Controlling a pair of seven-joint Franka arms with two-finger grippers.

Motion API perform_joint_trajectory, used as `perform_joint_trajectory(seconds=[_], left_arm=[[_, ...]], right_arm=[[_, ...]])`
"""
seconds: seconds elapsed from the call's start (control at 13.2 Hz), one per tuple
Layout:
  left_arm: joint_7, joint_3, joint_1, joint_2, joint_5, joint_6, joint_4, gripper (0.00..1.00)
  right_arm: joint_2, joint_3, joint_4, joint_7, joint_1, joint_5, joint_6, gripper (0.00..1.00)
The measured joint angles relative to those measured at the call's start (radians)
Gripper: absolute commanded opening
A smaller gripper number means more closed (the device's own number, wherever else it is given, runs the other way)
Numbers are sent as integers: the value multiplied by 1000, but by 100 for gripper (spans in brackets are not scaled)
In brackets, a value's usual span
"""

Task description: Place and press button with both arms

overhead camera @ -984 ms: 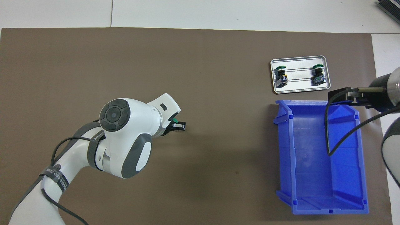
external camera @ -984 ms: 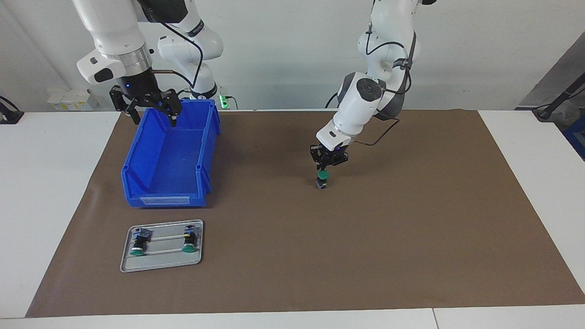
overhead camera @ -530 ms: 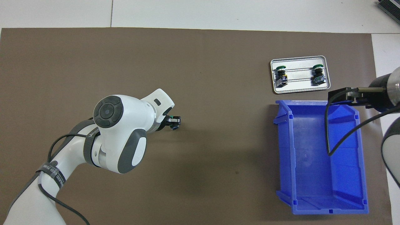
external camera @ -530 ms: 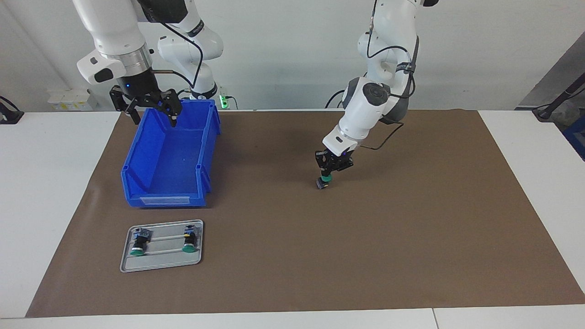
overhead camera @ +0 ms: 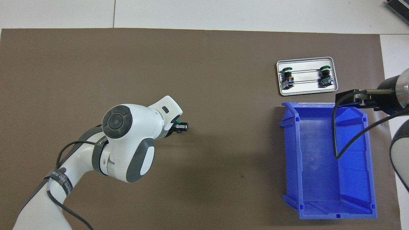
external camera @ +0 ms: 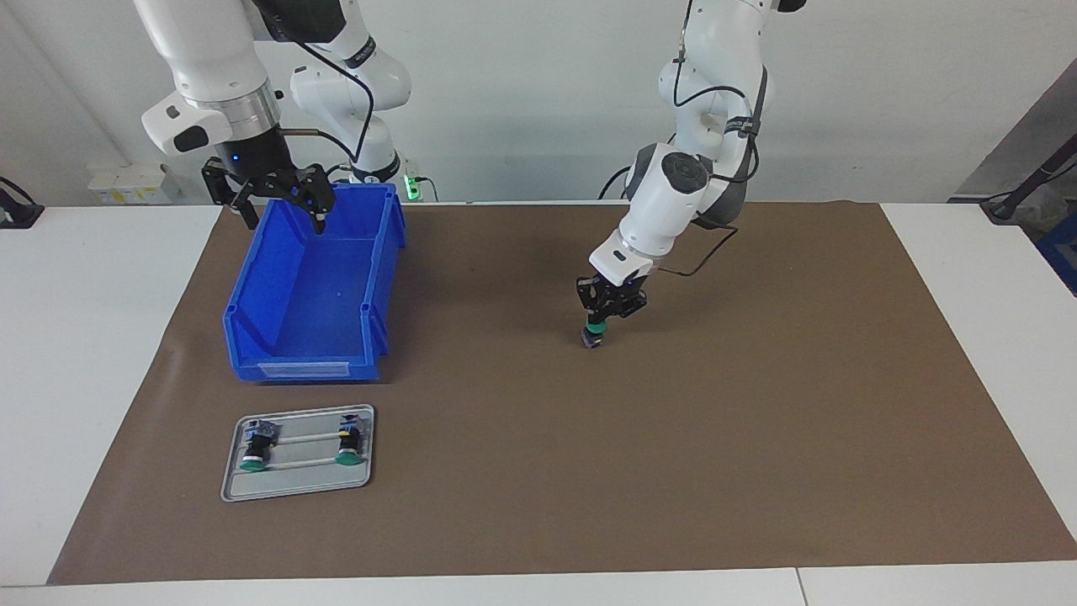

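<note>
From the facing view first: the left gripper is down over the middle of the brown mat, well clear of every edge of the tabletop. Its fingers are pinched together, their tips right on the green cap of the button. The button stands on the mat straight beneath them, cap up and long axis close to vertical, perhaps slightly tilted, so any press has to go straight down that axis. Whether the tips clamp the cap or merely bear on it, I cannot tell. The right gripper waits with fingers spread wide and empty, over the tray-side rim of the blue bin, well away from the button. The right arm is plainly the nearer one to the camera.

Now the overhead view: the left arm's white wrist hides most of the left gripper, leaving just the dark fingers and a sliver of green cap poking out. Toward the right arm's end, a metal tray carries two spare buttons lying on their sides.
</note>
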Motion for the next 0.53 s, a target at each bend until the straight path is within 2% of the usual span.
perform_joint_trajectory(seconds=[0.53], left_arm=[[0, 2, 1, -3, 0, 8, -2, 16]], right_arm=[[0, 0, 0, 0, 0, 0, -1, 100]])
